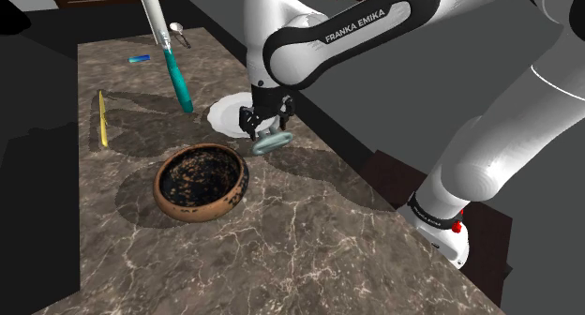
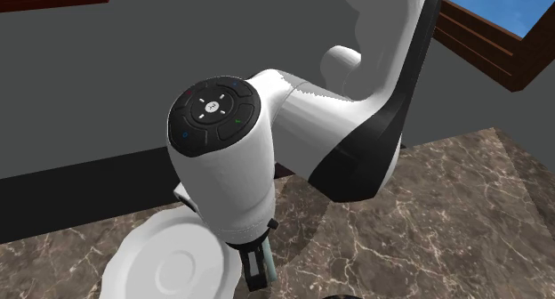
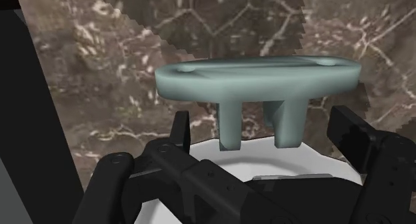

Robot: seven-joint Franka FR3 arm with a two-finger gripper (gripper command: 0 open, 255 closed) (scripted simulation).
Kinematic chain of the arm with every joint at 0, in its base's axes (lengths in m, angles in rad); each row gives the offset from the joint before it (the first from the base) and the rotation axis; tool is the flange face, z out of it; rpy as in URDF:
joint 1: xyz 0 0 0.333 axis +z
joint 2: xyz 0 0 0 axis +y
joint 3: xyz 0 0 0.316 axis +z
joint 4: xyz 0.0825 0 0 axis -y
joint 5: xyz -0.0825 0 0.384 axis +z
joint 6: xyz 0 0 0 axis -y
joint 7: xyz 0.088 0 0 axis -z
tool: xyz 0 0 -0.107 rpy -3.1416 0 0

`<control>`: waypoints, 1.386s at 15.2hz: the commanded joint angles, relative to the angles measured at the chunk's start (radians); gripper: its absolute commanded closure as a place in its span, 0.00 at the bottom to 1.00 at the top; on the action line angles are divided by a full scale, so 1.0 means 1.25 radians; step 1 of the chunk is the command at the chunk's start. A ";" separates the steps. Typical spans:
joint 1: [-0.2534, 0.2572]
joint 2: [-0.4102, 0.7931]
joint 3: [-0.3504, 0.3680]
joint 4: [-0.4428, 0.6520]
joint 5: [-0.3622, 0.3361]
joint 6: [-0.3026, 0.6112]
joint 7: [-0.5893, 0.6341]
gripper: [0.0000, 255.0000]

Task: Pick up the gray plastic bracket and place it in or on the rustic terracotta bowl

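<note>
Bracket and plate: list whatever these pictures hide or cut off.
1. Bracket, second exterior view: the arm covers most of it.
2. Plate, same view: cut off by the bottom edge and partly behind the arm.
3. Plate, shoulder view: the gripper and arm hide its right side.

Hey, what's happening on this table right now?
The white arm's black gripper is open around a pale grey-green bracket on the marble table, beside a white plate. The bracket is not yet in the brown bowl, which sits toward the shoulder view's lower left.
</note>
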 commanded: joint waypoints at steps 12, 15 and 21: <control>0.000 0.000 0.000 -0.002 0.000 0.002 0.000 1.00; 0.000 0.000 0.000 -0.002 0.000 0.002 0.000 1.00; 0.000 -0.022 -0.005 0.033 0.007 -0.053 -0.006 1.00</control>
